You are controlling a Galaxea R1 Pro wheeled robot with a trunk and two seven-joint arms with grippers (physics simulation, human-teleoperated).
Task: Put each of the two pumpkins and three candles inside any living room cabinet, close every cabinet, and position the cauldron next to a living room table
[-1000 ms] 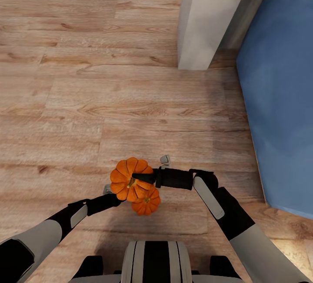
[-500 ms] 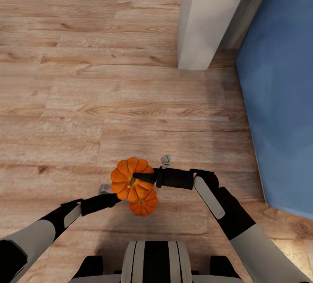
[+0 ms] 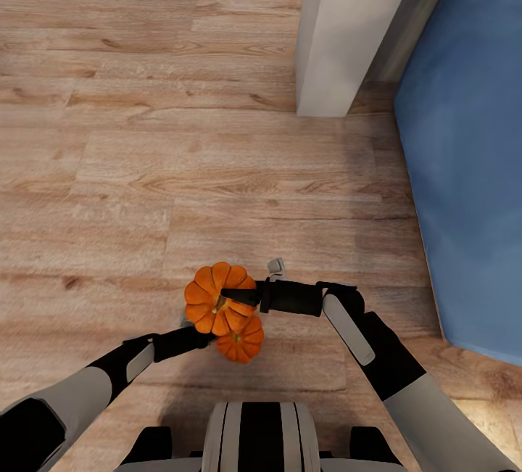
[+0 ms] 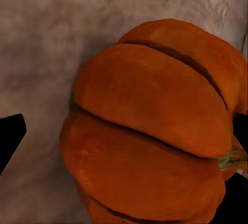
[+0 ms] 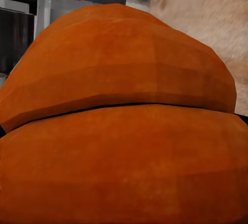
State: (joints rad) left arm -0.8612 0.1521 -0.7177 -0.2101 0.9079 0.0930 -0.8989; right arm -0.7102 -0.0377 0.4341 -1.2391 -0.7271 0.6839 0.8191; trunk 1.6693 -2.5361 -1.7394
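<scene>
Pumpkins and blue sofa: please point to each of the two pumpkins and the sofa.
Upper pumpkin (image 3: 209, 298), head view: on its orange ribs, left of the stem.
Lower pumpkin (image 3: 243, 345), head view: on its top.
Blue sofa (image 3: 471, 167), head view: on its blue side.

We list two arms in matte black with pale grey forearm shells and grey inset panels, small grey brackets by the black wrists, and a black trunk (image 3: 261, 436) with light grey vertical stripes.

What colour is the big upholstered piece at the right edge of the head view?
Blue: the sofa is a plain, unpatterned blue, best seen in the head view.
</scene>
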